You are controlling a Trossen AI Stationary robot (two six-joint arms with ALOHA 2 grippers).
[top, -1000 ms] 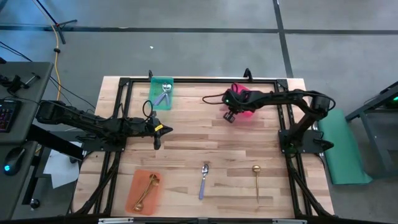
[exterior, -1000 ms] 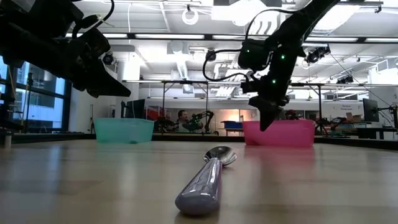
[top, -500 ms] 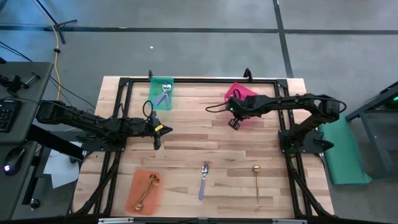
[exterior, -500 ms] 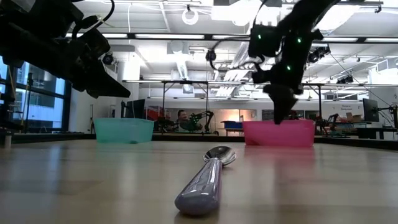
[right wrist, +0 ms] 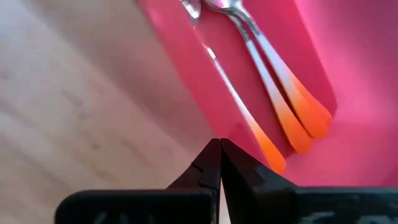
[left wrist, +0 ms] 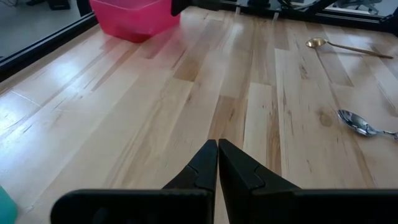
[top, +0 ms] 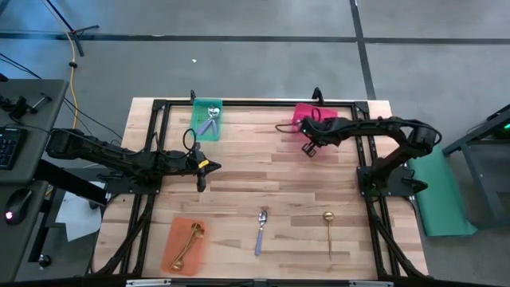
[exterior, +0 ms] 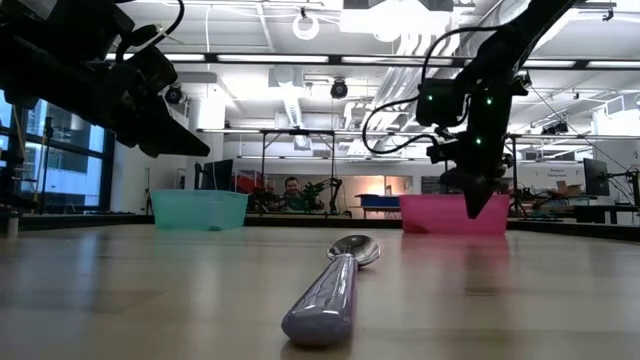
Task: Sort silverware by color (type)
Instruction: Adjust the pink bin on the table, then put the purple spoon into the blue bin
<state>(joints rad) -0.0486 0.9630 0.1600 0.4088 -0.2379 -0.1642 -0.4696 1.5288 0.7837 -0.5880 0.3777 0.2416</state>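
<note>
Three orange-handled spoons (right wrist: 273,81) lie in the pink bin (top: 304,112) at the table's far right. My right gripper (right wrist: 219,144) is shut, points steeply down and hangs at that bin's near wall (right wrist: 180,68), above the wood (exterior: 478,208). One lavender-handled spoon (top: 261,229) and one gold spoon (top: 328,231) lie flat on the table near its front edge. My left gripper (top: 200,185) waits shut over the table's left middle, holding nothing. My right gripper's shut fingertips stand right at the pink bin's near wall, coming from above. Whether they touch the wall I cannot tell. Nothing is between the fingers.
A green bin (top: 208,119) with lavender-handled spoons stands at the far left. An orange bin (top: 187,245) with gold spoons sits at the near left. Black frame rails run along the table's edges. Bare wood lies between the two arms.
My right gripper, still shut, has swung toward the table's right edge in front of the pink bin and has rolled a little. The pink bin seems to have turned slightly.
</note>
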